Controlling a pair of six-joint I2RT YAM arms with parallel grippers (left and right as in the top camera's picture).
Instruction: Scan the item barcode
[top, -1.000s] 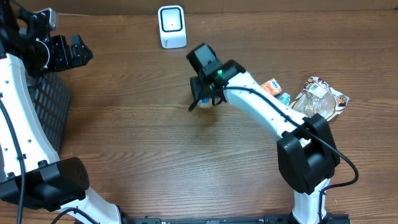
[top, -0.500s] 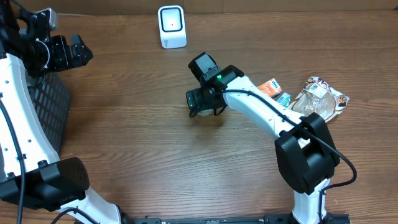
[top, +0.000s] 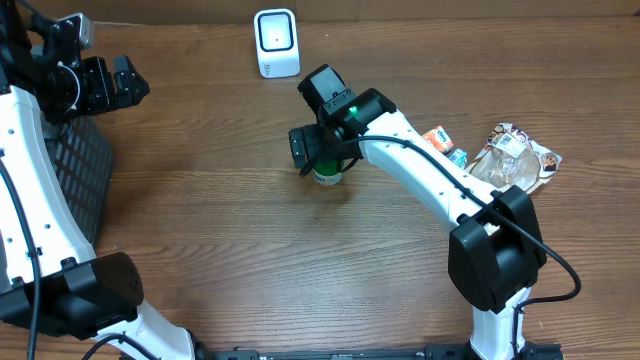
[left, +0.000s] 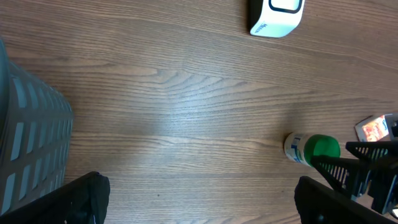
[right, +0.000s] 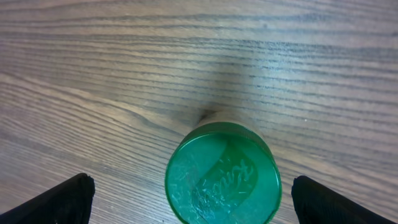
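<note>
The item, a small white container with a green lid, stands upright on the wooden table. In the left wrist view the container shows at the right, and in the right wrist view its green lid fills the lower middle. My right gripper hangs directly above it, open. The right gripper has its fingers wide on either side of the lid, apart from it. The white barcode scanner stands at the table's far edge, its face turned toward the item. My left gripper stays open at the far left, and the left gripper holds nothing.
A dark mesh basket sits at the left edge below the left arm. On the right lie an orange snack packet and a clear bag of goods. Bare wood lies between the item and the scanner.
My right gripper has opened and let go of the container, which now stands on the table. The wrist has shifted slightly to the left. The left arm has not moved.
</note>
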